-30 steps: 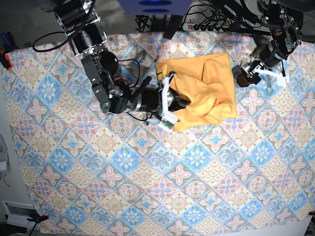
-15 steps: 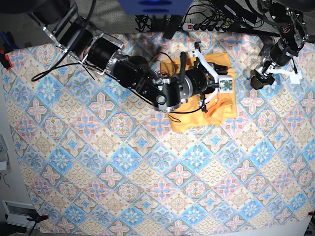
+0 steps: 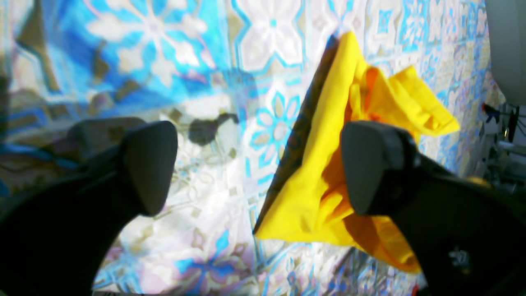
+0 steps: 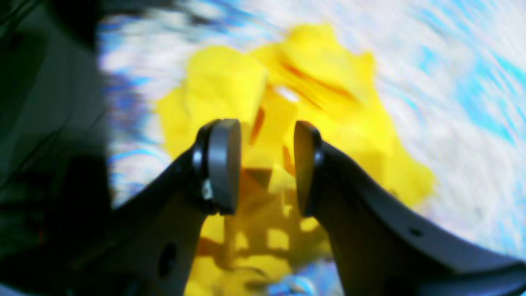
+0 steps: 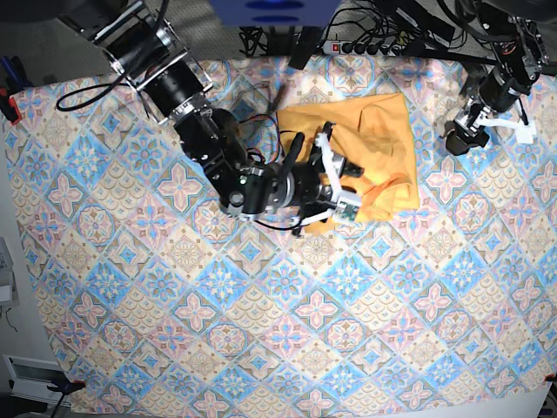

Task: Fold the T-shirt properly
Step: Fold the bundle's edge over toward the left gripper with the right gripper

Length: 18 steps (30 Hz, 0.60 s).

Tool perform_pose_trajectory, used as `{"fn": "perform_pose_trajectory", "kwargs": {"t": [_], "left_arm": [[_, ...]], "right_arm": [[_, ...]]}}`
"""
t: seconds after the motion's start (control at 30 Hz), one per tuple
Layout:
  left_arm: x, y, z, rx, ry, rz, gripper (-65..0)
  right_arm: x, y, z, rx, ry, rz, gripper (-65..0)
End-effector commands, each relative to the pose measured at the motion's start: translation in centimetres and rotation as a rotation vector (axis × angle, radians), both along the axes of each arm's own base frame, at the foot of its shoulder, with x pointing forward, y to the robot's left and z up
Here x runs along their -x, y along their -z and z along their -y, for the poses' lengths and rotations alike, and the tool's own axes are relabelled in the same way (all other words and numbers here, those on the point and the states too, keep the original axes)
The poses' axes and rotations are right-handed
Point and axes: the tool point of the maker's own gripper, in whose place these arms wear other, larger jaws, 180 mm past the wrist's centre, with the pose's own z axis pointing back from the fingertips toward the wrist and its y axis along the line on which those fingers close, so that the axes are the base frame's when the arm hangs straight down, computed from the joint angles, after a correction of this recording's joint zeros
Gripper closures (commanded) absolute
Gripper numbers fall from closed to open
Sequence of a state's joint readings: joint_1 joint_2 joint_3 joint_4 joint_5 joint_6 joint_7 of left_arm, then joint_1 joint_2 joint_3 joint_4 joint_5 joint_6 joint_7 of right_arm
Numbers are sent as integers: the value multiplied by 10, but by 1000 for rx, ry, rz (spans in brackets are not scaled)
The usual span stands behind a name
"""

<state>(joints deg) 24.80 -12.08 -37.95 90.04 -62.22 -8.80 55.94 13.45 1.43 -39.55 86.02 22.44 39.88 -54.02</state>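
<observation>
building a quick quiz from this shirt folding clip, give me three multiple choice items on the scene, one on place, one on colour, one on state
1. Where does the T-shirt lie on the tablecloth in the base view?
A. upper right part
B. lower left corner
C. hanging off the near edge

2. What colour is the T-shirt?
A. dark green
B. yellow-orange
C. white

3. How does the left claw stand?
A. shut on the shirt
B. shut on a cable
C. open, holding nothing

Answers:
1. A, the base view shows it bunched in the upper right part of the patterned cloth.
2. B, all three views show plain yellow-orange cloth.
3. C, the left wrist view shows its fingers wide apart with nothing gripped between them.
</observation>
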Motion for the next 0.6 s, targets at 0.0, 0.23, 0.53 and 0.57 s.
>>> {"fn": "perform_pose_trajectory", "kwargs": {"t": [0.0,0.23,0.53,0.57], "left_arm": [[-5,-10,-6,-18,3,34,-630],[-6,-10,-5,-16,4,35,-630],[-8,-10,-3,-11,3,40,-630],[-7,-8,1,-1,3,39,-630]], "right_arm": [[-14,-23,-9,-78,11,36,-200],[-20,-14,-1,-67,63,17,-183],[33,6,-24,-78,-42,-46,-153],[33,3,-28,-89,-51,-36,-153]]}}
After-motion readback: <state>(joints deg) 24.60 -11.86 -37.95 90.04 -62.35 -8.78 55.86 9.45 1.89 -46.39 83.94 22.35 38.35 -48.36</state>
